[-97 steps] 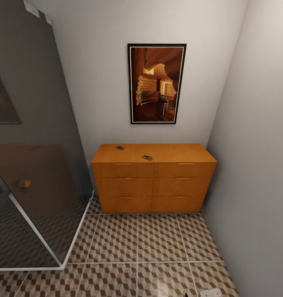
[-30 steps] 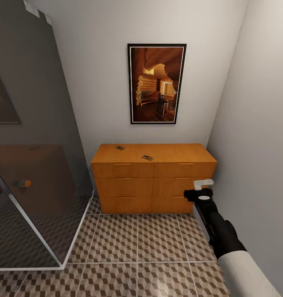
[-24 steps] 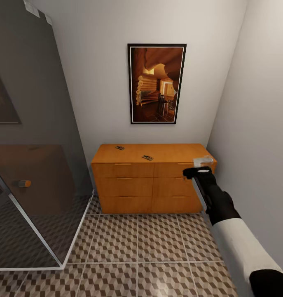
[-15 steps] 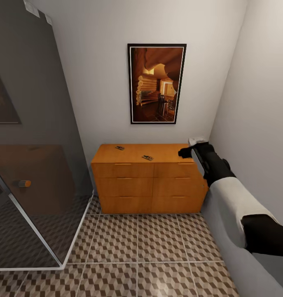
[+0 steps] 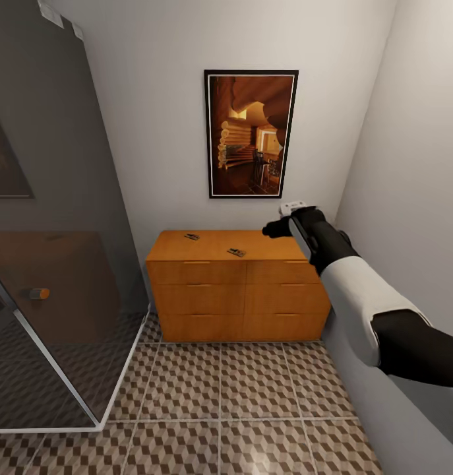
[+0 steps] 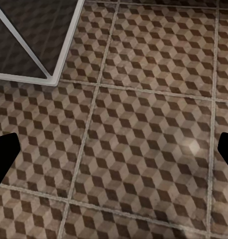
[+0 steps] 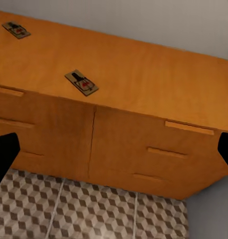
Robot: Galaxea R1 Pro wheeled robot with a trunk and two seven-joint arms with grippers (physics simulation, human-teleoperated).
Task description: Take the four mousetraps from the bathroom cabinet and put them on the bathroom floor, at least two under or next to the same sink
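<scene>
Bathroom floor (image 5: 219, 382) tiles run up to the cabinet (image 5: 242, 290), where two mousetraps lie flat on top: one (image 7: 81, 82) ahead of and below the right gripper (image 5: 285, 218), one (image 7: 16, 30) farther off. The gripper hangs above the top's right end, jaws wide and empty, likely lining up a reach. Left gripper (image 6: 114, 149) faces tiles, wide too.

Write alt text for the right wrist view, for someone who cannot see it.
Two small flat tan wooden mousetraps, one nearer and one farther back, lie apart on the flat top of a wide orange-brown wooden cabinet with bar-handled drawers, seen from above. Brown cube-patterned floor tiles lie below, and the dark fingertips of the open right gripper frame the picture's edges.
</scene>
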